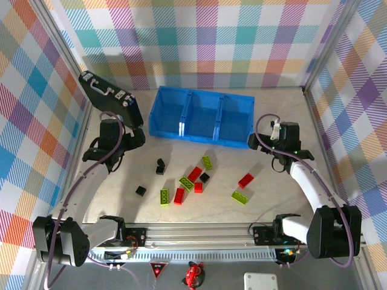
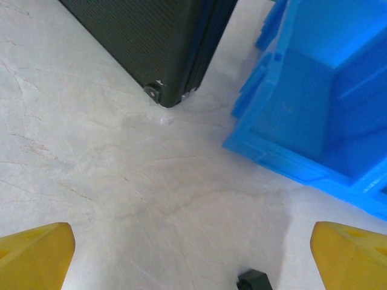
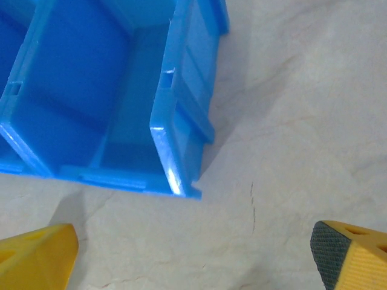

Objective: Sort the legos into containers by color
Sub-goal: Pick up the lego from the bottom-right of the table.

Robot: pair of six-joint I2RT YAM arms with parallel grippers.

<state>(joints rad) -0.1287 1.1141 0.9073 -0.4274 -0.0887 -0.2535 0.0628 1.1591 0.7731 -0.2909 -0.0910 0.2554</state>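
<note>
Legos (image 1: 195,174) lie scattered, unsorted, on the bench (image 1: 272,193) before the bare blue tray (image 1: 199,138). Left gripper (image 2: 192,257) and right gripper (image 3: 193,257) hover spread wide and empty, ready to pick.

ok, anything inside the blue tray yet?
No. All three compartments of the tray look empty from above; the legos lie on the table in front of it. Its near wall covers a thin strip of each floor.

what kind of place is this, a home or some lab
Probably a robot lab test cell: plaid panels wall in the table, two arms are bolted to a metal rail at its near edge, with a blue tray and loose legos laid out.
</note>
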